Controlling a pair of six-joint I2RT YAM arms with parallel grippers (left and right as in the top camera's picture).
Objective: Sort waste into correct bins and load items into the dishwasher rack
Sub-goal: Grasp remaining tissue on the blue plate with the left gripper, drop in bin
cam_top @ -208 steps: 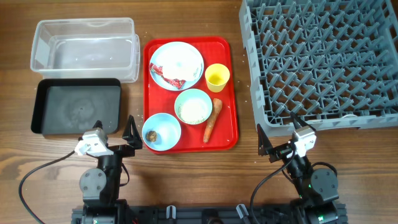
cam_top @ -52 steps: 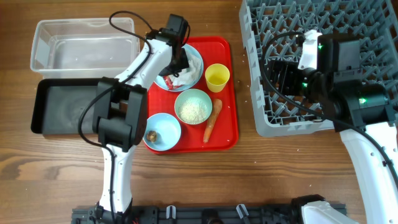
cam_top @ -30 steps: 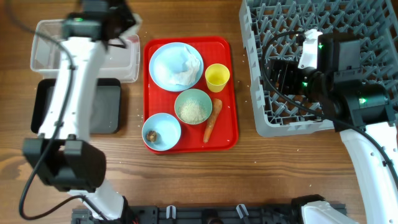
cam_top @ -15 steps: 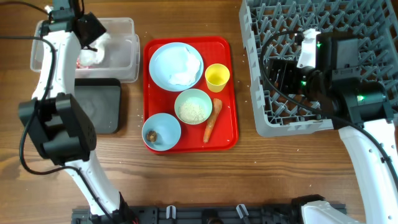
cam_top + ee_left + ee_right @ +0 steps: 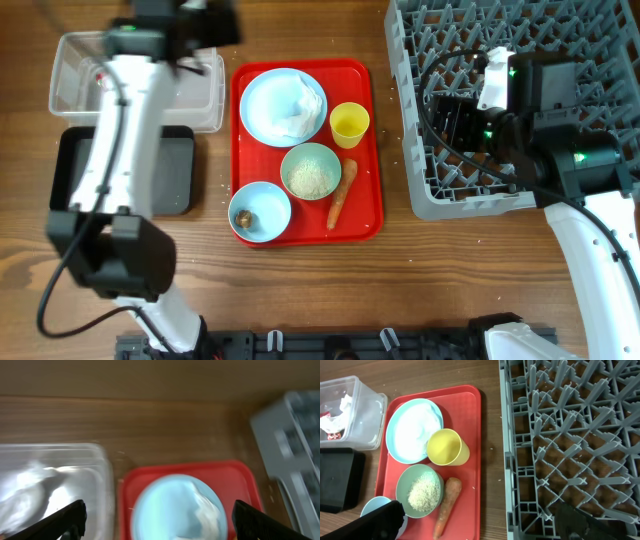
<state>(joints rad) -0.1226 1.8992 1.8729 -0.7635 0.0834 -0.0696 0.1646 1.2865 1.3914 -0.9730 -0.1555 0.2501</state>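
My left gripper point(image 5: 207, 27) point(image 5: 160, 527) is open and empty, blurred, above the gap between the clear tub point(image 5: 75, 85) point(image 5: 45, 485) and the light blue plate point(image 5: 270, 95) point(image 5: 170, 510). Crumpled white tissue point(image 5: 297, 112) lies on the plate. The red-and-white wrapper point(image 5: 332, 435) and some tissue point(image 5: 342, 404) lie in the tub. On the red tray point(image 5: 370, 200) are the yellow cup point(image 5: 349, 125), the green bowl point(image 5: 311, 172) of rice point(image 5: 424, 492), the carrot point(image 5: 341, 193) and the blue bowl point(image 5: 262, 210) with the brown lump point(image 5: 241, 217). My right gripper point(image 5: 450, 120) point(image 5: 482, 527) is open and empty over the rack's point(image 5: 540, 90) left edge.
The black tray point(image 5: 75, 170) lies in front of the tub, partly under my left arm. Scattered crumbs dot the wood between the red tray and the rack point(image 5: 570, 435). The rack fills the far right.
My left gripper carried the wrapper from the plate to the tub, let it go there, and has swung right toward the red tray. The right arm has risen and moved over the rack.
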